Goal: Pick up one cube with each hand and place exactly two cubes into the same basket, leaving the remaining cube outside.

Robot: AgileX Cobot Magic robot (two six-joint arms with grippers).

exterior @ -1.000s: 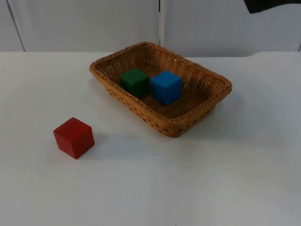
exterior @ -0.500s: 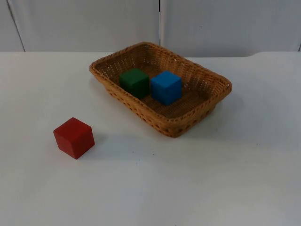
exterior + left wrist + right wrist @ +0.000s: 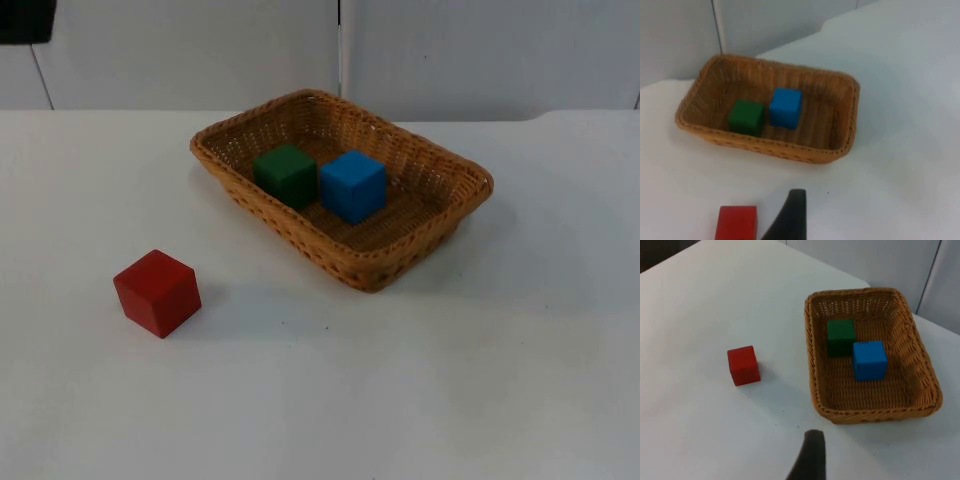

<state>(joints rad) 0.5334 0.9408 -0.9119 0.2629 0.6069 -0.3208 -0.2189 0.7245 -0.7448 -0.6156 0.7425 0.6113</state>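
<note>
Two cubes in the basket, one outside.
Green cube [image 3: 286, 175] and blue cube [image 3: 353, 185] are seen touching inside the wicker basket [image 3: 420, 250] towards the table's [image 3: 420, 400] far edge; the red cube [image 3: 157, 292] is set apart on the table; gripper states cannot be told.

A brown wicker basket [image 3: 425, 245] sits on the table, turned at an angle, toward the far side. Two cubes rest upright on its floor, touching or nearly touching side by side: a green cube [image 3: 286, 175] to the left and a blue cube [image 3: 353, 185] to its right. A red cube [image 3: 157, 292] stands on the table outside the basket, well apart from it, nearer and to the left, one corner turned forward.
</note>
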